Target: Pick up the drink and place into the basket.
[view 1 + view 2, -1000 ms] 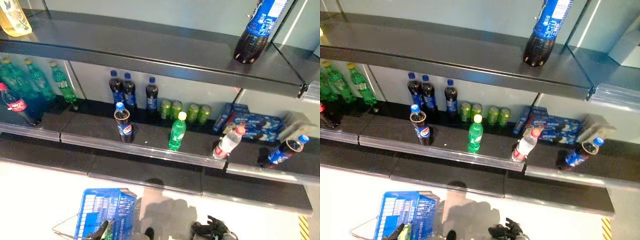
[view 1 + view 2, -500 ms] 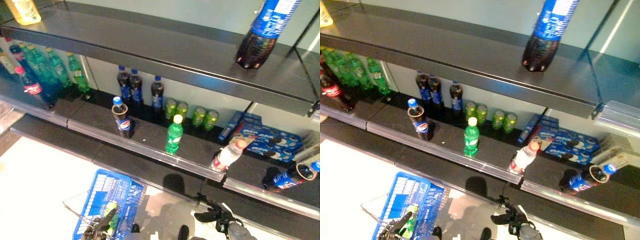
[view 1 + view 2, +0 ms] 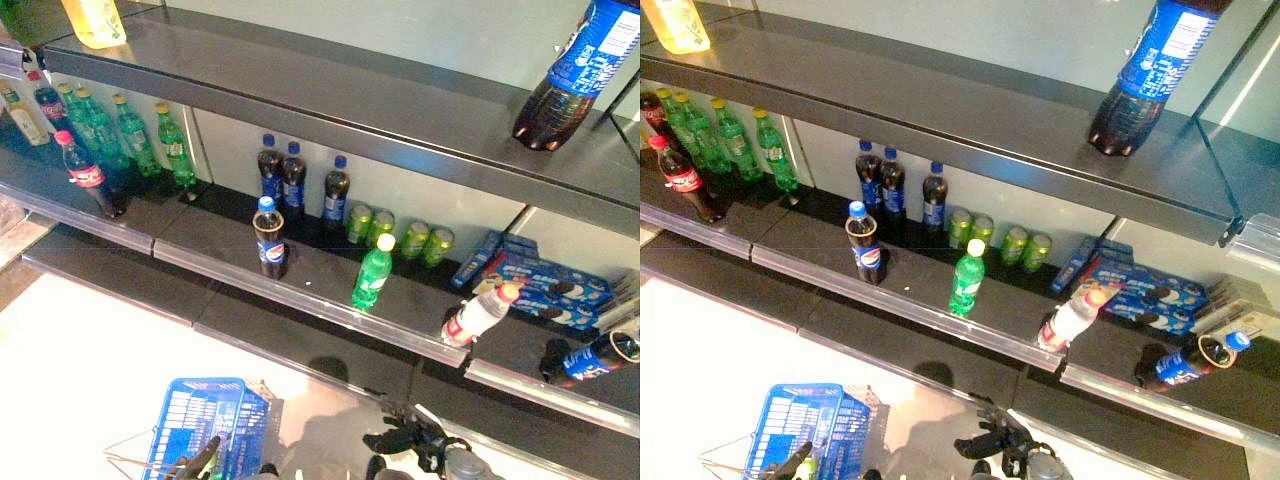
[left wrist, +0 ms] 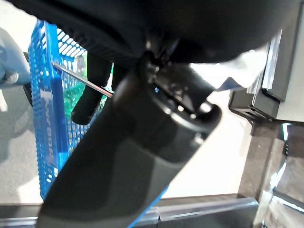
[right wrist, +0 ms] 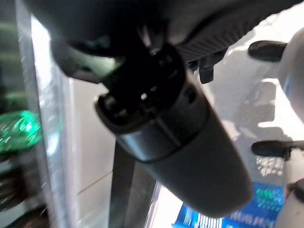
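Observation:
The blue basket (image 3: 205, 425) hangs low at the left from my left hand (image 3: 203, 460), which is shut on its thin wire handles (image 4: 80, 80). A green drink (image 4: 73, 92) lies inside the basket. My right hand (image 3: 415, 440) is open and empty, low in front of the shelves, right of the basket. On the middle shelf stand a cola bottle (image 3: 269, 237) and a green bottle (image 3: 372, 272) near the front rail. A clear bottle with a red cap (image 3: 478, 315) and a blue-labelled cola bottle (image 3: 590, 357) stand further right.
Behind them are more cola bottles (image 3: 295, 180), green cans (image 3: 400, 230) and blue boxes (image 3: 530, 285). Green bottles (image 3: 130, 135) and a red-labelled cola (image 3: 90, 175) stand at the left. A large cola bottle (image 3: 575, 65) and a yellow drink (image 3: 95, 20) are on the top shelf.
The camera has moved, so the shelves sit further right and lower in the picture. The basket hangs lower in view. The right hand stays low before the shelves, fingers spread.

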